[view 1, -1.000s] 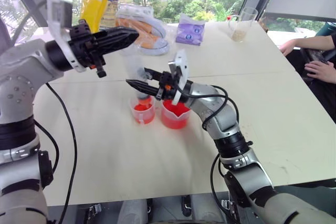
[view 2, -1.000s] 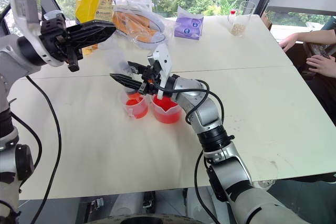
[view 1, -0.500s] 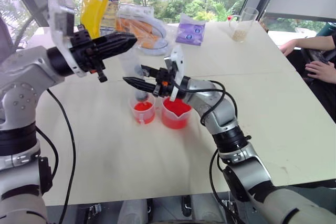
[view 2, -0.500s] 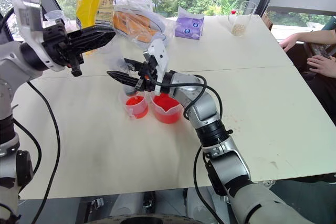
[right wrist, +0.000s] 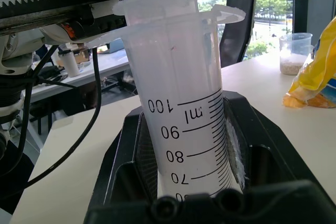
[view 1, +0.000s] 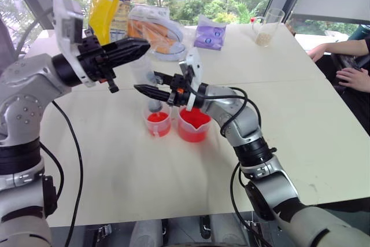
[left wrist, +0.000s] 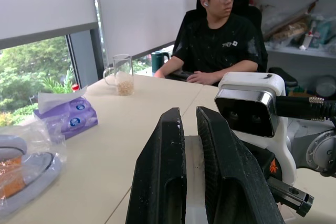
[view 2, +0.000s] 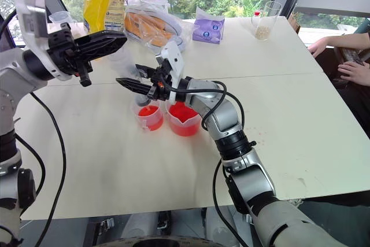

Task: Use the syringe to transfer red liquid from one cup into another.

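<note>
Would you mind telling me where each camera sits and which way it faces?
Left and right eye views: on the head, looking forward and down over both arms at the table, the spouted cup and the smaller cup.
Left wrist view: along the left gripper, shut on the syringe plunger, toward a seated person.
Right wrist view: along the right gripper, shut on the syringe barrel.
Shared: both eye views show the purple tissue pack and glass mug, as does the left wrist view.

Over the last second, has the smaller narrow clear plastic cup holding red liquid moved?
No. The smaller cup stands just left of the wider spouted cup, as before.
</note>
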### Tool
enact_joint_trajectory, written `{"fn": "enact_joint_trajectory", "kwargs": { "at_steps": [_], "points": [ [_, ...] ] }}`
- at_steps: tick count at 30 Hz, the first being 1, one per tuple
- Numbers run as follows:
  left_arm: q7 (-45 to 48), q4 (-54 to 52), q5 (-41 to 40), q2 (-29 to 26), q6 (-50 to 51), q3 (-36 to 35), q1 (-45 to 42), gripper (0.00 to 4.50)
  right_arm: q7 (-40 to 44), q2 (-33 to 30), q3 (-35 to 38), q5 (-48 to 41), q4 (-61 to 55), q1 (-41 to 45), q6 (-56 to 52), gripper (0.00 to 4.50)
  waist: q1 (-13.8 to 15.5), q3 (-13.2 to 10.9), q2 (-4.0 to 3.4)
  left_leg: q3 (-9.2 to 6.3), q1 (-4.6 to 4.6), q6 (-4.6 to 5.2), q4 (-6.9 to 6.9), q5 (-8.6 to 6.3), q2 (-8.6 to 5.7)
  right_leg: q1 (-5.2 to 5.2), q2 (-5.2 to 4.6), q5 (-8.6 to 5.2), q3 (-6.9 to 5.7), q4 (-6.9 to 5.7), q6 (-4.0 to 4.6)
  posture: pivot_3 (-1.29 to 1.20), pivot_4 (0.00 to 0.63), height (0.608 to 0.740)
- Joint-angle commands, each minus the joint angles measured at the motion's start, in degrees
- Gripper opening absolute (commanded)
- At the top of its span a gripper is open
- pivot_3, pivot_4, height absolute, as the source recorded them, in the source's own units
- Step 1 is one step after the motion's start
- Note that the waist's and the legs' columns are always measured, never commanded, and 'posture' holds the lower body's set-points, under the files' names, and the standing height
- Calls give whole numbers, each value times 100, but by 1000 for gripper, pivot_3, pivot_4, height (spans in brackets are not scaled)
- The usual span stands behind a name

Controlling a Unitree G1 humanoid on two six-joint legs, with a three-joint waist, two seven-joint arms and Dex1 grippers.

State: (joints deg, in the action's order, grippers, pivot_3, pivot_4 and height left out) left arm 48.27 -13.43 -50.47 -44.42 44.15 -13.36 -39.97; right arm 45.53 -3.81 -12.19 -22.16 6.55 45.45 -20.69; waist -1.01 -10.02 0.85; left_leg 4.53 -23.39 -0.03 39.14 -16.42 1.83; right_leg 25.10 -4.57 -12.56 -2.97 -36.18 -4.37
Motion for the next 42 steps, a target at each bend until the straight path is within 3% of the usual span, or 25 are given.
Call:
{"fn": "enact_joint_trajectory", "kwargs": {
  "at_steps": [1, 7, 18, 25, 29, 33, 37, 42],
  "points": [
    [162, -4, -93, -67, 291, 176, 45, 1217, -196, 99, 489, -234, -281, 228, 210, 1370, 9, 0, 0, 0, 0, 0, 0, 0, 0, 0, 0, 0, 0, 0, 0, 0, 150, 740],
    [61, 239, -185, -101, 264, -173, -185, 4192, -165, 120, 427, -201, -287, 109, 126, 1370, 2, -1, 0, 0, 0, 0, -1, 0, 0, 0, -1, 0, 0, 1, 0, 0, 150, 740],
    [375, 290, -325, -712, 347, -766, 269, 4192, -397, -11, 637, -336, -500, 170, -340, 1370, -15, -1, -1, 2, -1, 0, -6, 0, 2, 5, -2, 0, 0, 2, 0, 0, 150, 740],
    [350, 0, -362, -541, 243, -711, 640, 4192, -1378, -789, 1800, -1174, -704, 1234, -2360, 1370, 31, -3, -3, -1, -5, 0, -2, 0, 5, 3, -13, -1, -1, 4, 3, 0, 150, 740],
    [419, -265, -219, -369, 89, -516, 920, 4192, -2215, -1655, 2272, -1016, 185, 2142, -3894, 1370, 12, -3, -3, 0, -5, 0, -6, -1, 5, 4, -12, -1, -2, 6, 3, 0, 150, 740],
    [443, -461, -234, -206, -18, -417, 1077, 4192, -2186, -2577, 1981, -748, 787, 2459, -4950, 1370, 22, -2, -2, 1, -7, 4, -12, -3, 2, 7, -12, -13, -2, 12, 25, 0, 150, 740],
    [341, -549, -278, -79, 3, -381, 1126, 4192, -1864, -3379, 1230, -519, 834, 1848, -5727, 1370, 5, -2, -2, 8, -11, 17, -13, -10, -1, 12, -10, -5, 1, 14, 12, 0, 150, 740],
    [240, -638, -208, 12, -40, -357, 1183, 4192, -1763, -3543, 933, -435, 811, 1197, -6099, 1370, -16, -5, -7, 15, -11, 21, -13, -12, -2, 15, -9, 0, 4, 14, 2, 0, 150, 740]
  ]
}}
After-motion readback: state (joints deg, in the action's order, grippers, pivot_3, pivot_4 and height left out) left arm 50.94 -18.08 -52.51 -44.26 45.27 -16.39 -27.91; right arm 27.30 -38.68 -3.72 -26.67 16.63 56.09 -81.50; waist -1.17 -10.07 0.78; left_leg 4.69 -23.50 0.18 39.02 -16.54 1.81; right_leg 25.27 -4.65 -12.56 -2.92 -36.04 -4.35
